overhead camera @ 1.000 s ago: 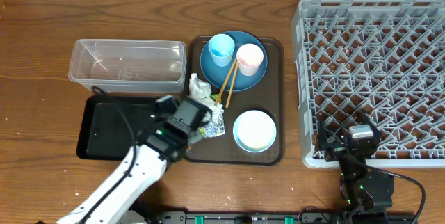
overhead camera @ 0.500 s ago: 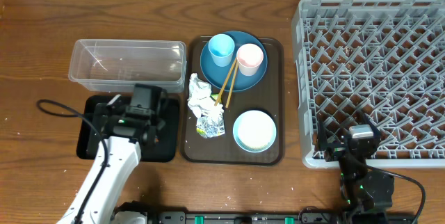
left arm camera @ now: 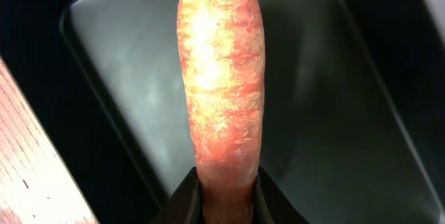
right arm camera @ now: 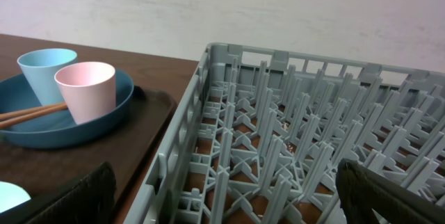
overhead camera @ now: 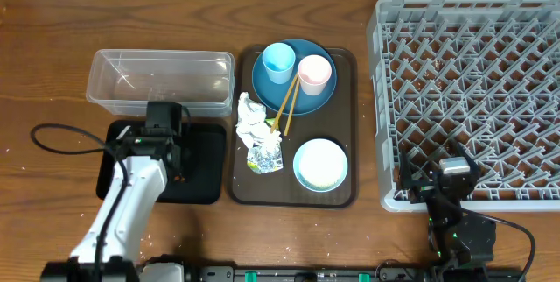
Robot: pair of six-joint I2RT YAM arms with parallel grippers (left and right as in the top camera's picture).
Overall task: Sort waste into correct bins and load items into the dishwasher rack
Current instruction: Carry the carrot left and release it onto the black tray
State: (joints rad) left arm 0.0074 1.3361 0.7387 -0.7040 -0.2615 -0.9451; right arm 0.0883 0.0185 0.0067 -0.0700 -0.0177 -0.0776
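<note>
You pinch the carrot piece [left arm camera: 222,78] in your left gripper [left arm camera: 224,189], jutting past the fingertips over the black tray [left arm camera: 327,126], while your right gripper [right arm camera: 222,196] gapes wide at the rack's [right arm camera: 278,133] near edge, so the tissue [overhead camera: 251,114], wrapper [overhead camera: 265,157] and all dishes [overhead camera: 308,98] on the brown tray [overhead camera: 343,124] seem left to sort.

Carrot piece [left arm camera: 221,78] — orange, rough skin, pinched by one end in left gripper [left arm camera: 224,200], over black tray [overhead camera: 203,164] — tray at 6 o'clock of clear tub [overhead camera: 162,81].
</note>
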